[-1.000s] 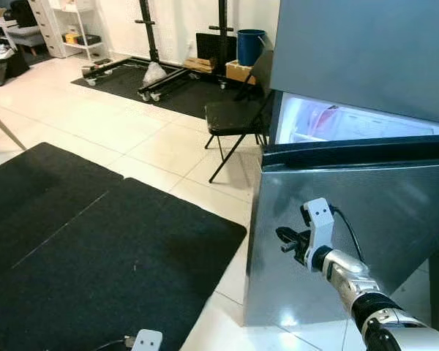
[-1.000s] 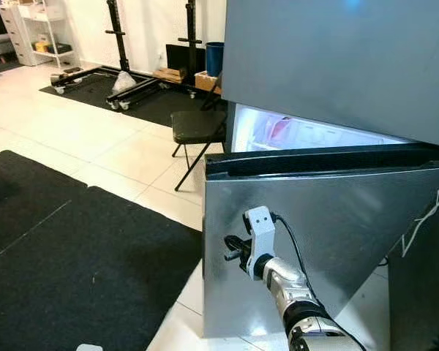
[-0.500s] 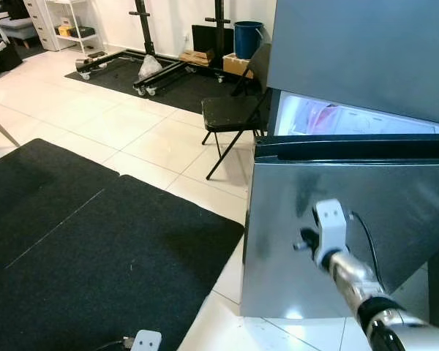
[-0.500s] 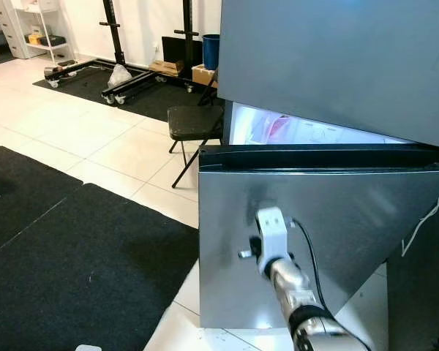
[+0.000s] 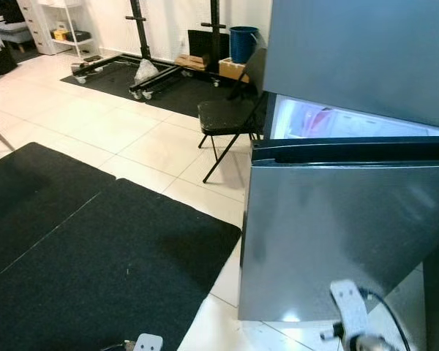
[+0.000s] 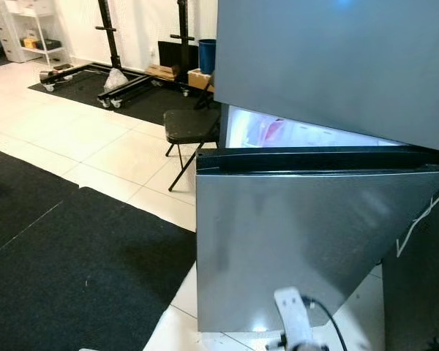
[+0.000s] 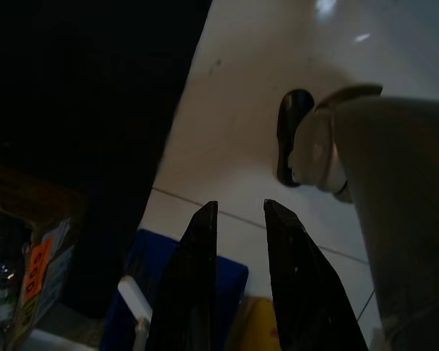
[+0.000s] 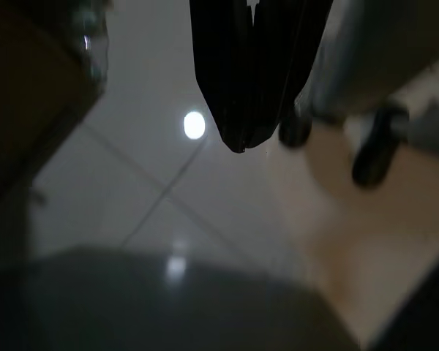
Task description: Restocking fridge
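The grey steel fridge (image 5: 366,58) stands at the right. Its lower door (image 5: 329,234) is ajar, and the lit inside (image 5: 329,121) shows above the door's top edge. My right arm hangs low in front of that door, its white wrist mount (image 5: 349,307) at the bottom of the picture. In the right wrist view, the right gripper (image 8: 238,142) points at the tiled floor, shut with nothing in it. The left gripper (image 7: 238,208) hangs over the floor with a narrow gap between its fingers, which hold nothing.
A black folding chair (image 5: 225,115) stands just left of the fridge. Black mats (image 5: 95,248) cover the floor on the left. A wheeled rack (image 5: 139,66), boxes and a blue bin (image 5: 243,42) line the back wall. A blue and yellow item (image 7: 227,292) lies near my foot (image 7: 293,135).
My right arm has dropped from the front of the lower fridge door to the bottom of the picture. The fridge door stands as before.
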You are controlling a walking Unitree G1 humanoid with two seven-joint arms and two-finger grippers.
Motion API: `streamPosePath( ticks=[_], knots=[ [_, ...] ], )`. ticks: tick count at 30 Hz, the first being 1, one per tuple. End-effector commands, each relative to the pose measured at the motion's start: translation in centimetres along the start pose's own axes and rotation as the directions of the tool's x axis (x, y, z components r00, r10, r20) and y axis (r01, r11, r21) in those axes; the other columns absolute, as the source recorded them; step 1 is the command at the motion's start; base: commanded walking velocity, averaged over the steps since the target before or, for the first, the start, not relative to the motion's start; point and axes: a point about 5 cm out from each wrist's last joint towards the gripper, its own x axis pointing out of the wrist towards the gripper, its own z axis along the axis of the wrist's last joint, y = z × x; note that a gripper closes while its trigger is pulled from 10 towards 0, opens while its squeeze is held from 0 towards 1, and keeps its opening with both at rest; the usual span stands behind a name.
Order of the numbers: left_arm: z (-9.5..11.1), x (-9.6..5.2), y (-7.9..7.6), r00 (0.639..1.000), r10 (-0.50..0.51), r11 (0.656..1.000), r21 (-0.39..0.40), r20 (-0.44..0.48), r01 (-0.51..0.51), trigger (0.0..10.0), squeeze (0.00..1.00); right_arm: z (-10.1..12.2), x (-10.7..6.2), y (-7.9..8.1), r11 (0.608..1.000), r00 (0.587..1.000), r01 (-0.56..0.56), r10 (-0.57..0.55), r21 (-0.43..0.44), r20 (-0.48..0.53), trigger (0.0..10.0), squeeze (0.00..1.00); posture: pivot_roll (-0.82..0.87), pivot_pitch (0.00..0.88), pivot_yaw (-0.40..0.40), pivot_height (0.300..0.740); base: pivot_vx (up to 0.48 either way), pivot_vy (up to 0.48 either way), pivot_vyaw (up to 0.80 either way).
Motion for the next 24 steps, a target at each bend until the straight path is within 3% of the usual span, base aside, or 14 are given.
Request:
streamPosePath(
  ticks=[1, 11, 24],
  knots=[
    [0.0, 0.1, -0.3, 1.0, -0.005, 1.0, 0.023, -0.008, 0.005, 10.0, 0.0, -0.4, -0.1, -0.3, 1.0, 1.0, 0.011, -0.012, -0.018, -0.022, 10.0, 0.0, 0.0, 0.0, -0.033, 0.74, 0.0, 0.0, 0.0],
    [-0.2, 0.1, -0.6, 0.999, -0.019, 0.999, 0.048, -0.033, 0.02, 10.0, 0.0, -4.5, -0.9, 0.0, 1.0, 0.991, -0.003, 0.0, -0.024, -0.137, 10.0, 0.0, 0.0, 0.0, -0.027, 0.74, 0.2, 0.0, 0.0],
    [-0.3, 0.1, -0.5, 0.999, -0.022, 0.996, 0.084, -0.043, 0.026, 10.0, 0.0, -4.9, -0.9, 0.2, 1.0, 0.99, -0.005, 0.003, -0.017, -0.14, 10.0, 0.0, -0.01, 0.0, -0.019, 0.74, 0.341, 0.0, 0.0]
  ],
)
